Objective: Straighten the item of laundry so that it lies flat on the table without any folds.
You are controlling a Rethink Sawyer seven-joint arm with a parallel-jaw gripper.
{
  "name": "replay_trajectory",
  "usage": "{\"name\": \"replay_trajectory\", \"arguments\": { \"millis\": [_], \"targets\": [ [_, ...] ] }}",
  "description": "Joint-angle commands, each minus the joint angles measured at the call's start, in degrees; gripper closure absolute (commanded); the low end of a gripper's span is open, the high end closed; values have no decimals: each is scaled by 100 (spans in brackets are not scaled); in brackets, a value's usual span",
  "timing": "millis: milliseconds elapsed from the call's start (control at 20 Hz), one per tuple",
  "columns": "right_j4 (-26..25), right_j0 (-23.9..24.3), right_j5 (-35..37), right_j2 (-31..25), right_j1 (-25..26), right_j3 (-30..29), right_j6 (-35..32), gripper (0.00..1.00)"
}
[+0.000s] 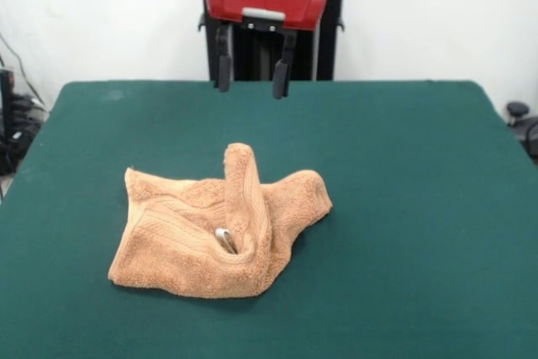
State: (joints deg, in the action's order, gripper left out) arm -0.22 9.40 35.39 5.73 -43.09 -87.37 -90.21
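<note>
From the front, the tan towel sits crumpled left of the middle of the green table, one fold standing up as a ridge, with a small shiny metal-looking thing in a crease. The gripper hangs above the far edge, jaws apart, empty.

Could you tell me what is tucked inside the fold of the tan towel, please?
In the crease of the towel, beside its raised ridge, a small pale loop shows, perhaps of metal. What it joins to is covered by cloth. Only the green table shows around the towel.
</note>
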Motion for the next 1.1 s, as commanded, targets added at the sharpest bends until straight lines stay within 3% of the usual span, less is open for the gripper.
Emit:
{"name": "replay_trajectory", "arguments": {
  "millis": [50, 1100],
  "targets": [
    [-161, 27, 648, -522, 594, 204, -232, 0],
    [-319, 632, 505, -764, 806, 399, 256, 0]
  ]
}}
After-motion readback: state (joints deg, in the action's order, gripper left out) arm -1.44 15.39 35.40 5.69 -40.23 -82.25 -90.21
